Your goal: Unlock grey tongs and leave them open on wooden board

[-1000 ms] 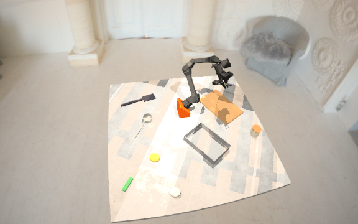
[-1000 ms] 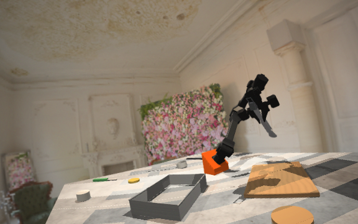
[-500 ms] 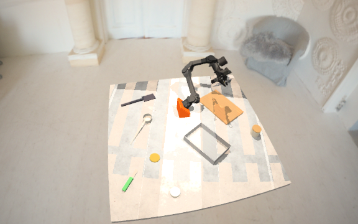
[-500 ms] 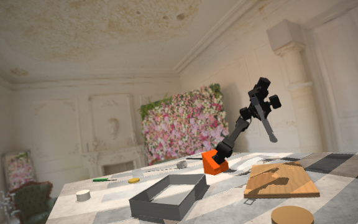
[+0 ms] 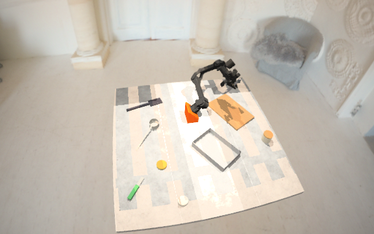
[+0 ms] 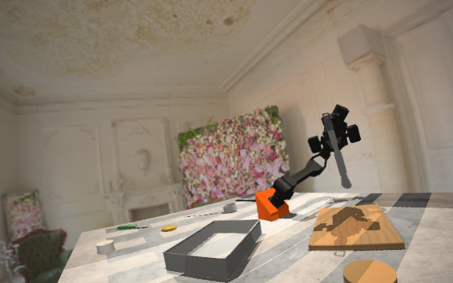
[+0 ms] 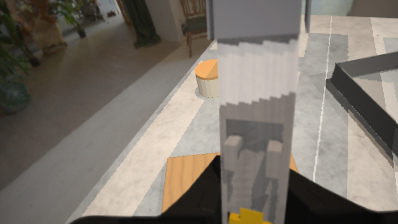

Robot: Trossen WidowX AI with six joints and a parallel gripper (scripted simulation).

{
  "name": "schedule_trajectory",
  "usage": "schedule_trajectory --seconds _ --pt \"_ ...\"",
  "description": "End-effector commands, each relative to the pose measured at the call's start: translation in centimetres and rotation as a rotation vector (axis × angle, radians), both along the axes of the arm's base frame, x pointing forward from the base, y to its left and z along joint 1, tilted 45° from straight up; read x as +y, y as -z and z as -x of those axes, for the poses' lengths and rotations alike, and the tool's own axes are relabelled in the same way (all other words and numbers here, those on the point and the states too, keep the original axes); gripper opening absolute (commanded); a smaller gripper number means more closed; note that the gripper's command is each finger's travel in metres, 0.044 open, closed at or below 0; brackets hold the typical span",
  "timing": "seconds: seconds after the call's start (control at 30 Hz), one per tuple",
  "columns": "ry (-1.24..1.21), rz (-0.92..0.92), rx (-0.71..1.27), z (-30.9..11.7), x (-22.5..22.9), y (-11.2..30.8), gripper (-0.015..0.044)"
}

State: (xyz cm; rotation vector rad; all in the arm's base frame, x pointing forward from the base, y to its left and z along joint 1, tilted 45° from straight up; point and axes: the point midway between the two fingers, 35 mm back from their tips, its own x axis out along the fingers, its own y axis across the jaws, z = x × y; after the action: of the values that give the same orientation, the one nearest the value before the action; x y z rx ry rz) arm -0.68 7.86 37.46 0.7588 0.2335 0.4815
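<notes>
My gripper (image 5: 234,86) (image 6: 333,142) (image 7: 240,162) is shut on the grey tongs and holds them high above the table, behind the wooden board. The tongs (image 6: 336,153) (image 7: 258,112) hang steeply in the exterior view, rounded tips low and a small wire loop at the upper end. Their two arms look close together; whether the lock is engaged cannot be told. A yellow part shows on them low in the wrist view. The wooden board (image 5: 243,117) (image 6: 385,237) (image 7: 186,172) lies flat with only shadows on it. The roasting tin (image 5: 208,156) (image 6: 195,266) has nothing across it.
A jar with an orange lid (image 5: 267,136) (image 6: 370,271) (image 7: 207,84) stands near the board. A dark spatula (image 5: 155,102), a strainer (image 5: 154,123), a yellow disc (image 5: 162,164), a green-handled tool (image 5: 133,192) and a white round container (image 5: 183,201) lie farther off.
</notes>
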Motion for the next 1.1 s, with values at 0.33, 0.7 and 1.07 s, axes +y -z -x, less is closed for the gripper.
schedule_trajectory --seconds 0.33,0.7,1.07 --pt "0.105 0.055 -0.115 0.81 1.46 0.25 -0.015" --pt "0.105 0.055 -0.115 0.81 1.46 0.25 -0.015" --pt "0.105 0.055 -0.115 0.81 1.46 0.25 -0.015"
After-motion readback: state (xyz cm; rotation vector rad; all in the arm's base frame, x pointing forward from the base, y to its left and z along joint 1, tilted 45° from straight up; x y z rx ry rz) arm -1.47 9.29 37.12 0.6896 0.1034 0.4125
